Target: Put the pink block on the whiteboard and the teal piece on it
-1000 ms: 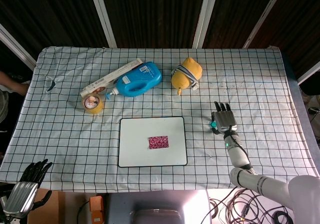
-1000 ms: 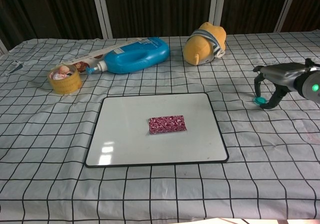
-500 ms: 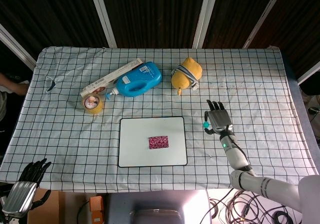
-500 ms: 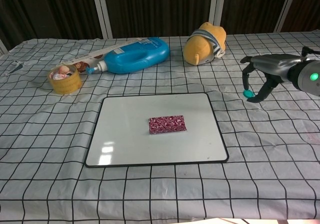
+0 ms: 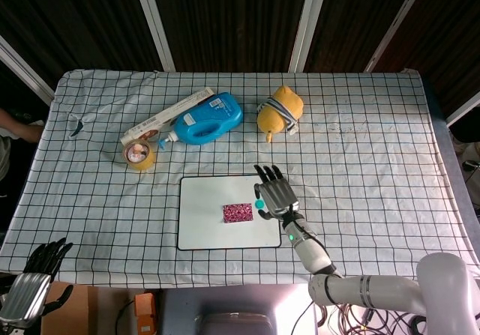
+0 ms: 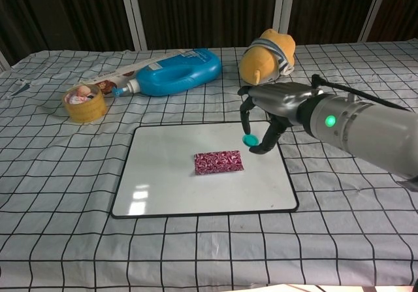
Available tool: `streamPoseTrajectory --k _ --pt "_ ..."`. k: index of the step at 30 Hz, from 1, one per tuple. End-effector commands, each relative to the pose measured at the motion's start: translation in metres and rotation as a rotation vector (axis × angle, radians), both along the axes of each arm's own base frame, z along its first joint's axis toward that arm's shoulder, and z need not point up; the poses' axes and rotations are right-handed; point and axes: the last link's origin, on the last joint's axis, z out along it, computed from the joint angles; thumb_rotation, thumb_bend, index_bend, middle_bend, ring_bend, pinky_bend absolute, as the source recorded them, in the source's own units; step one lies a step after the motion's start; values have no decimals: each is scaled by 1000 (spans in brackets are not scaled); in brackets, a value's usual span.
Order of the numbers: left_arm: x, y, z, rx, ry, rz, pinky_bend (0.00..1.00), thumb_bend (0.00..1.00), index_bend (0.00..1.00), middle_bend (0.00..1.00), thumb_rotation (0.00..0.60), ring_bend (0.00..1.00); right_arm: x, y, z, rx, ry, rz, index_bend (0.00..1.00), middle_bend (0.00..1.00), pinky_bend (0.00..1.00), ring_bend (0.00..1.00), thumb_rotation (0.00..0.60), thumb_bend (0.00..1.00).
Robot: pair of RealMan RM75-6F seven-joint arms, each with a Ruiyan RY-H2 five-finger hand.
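Whiteboard (image 5: pixel 202 234) (image 6: pixel 163 187): white rectangle with a thin dark rim and rounded corners, lying flat on the checked cloth (image 5: pixel 375 125) (image 6: pixel 65 240) – every place below is given from it.
Pink block (image 5: pixel 238 213) (image 6: pixel 219 162): flat little rectangle, magenta with a speckled pattern, lying near the whiteboard's middle, a touch toward its right side.
Teal piece (image 5: pixel 259 204) (image 6: pixel 249 139): small, round, bright teal, in the air over the whiteboard's right part, just right of the pink block and not touching it.
Right hand (image 5: pixel 276 192) (image 6: pixel 271 112): over the whiteboard's right edge, thumb and a finger pinching the teal piece – the other fingers are loosely spread.
Left hand (image 5: pixel 34 279): well off the whiteboard's near-left corner, below the table edge, holding nothing, dark fingers apart; seen in the head view only.
Blue bottle (image 5: pixel 206 119) (image 6: pixel 176 72): lying on its side beyond the whiteboard's far edge.
Tape roll (image 5: pixel 138 155) (image 6: pixel 84 103): beyond the far-left corner.
Yellow plush toy (image 5: pixel 280 112) (image 6: pixel 268 57): beyond the far-right corner.
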Motion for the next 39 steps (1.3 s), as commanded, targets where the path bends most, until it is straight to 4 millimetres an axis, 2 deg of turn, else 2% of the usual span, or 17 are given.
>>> streamPoseTrajectory --k 1,12,15,17,19,22,24,28,32,35,39 --pt "-2 -1 2 5 -1 3 0 331 0 0 600 0 16 3 -19 4 22 0 503 0 0 0 600 203" --pt "-5 -4 7 19 -11 10 0 331 0 0 600 0 23 3 -38 14 20 -8 475 0 0 0 600 203" --pt "-6 -4 7 25 -9 13 0 331 0 0 600 0 22 5 -42 32 30 2 373 0 0 0 600 203" --pt "-6 -4 7 27 -11 14 0 331 0 0 600 0 21 7 -43 52 41 -3 248 0 0 0 600 203" --pt "-6 -4 8 29 -10 12 0 332 0 0 600 0 21 9 -42 62 36 0 169 0 0 0 600 203" --pt "-5 -7 10 38 -13 6 0 331 0 0 600 0 20 16 -30 63 1 38 117 0 0 0 600 203" --pt "-4 -9 12 50 -18 1 0 330 0 0 600 0 12 27 -13 44 -29 76 82 0 0 0 600 203" --pt "-4 -12 15 67 -22 -11 0 334 0 0 600 0 -24 58 36 -37 -52 148 62 0 0 0 600 203" --pt "-1 -12 18 90 -26 -20 0 339 0 0 600 0 -78 99 95 -164 -19 187 54 0 0 0 600 204" --pt "0 -14 20 116 -32 -18 0 343 0 0 600 0 -122 131 130 -250 40 156 53 0 0 0 600 203" --pt "0 -18 21 135 -11 -12 0 350 0 0 600 0 -173 164 156 -328 74 78 49 0 0 0 600 203"
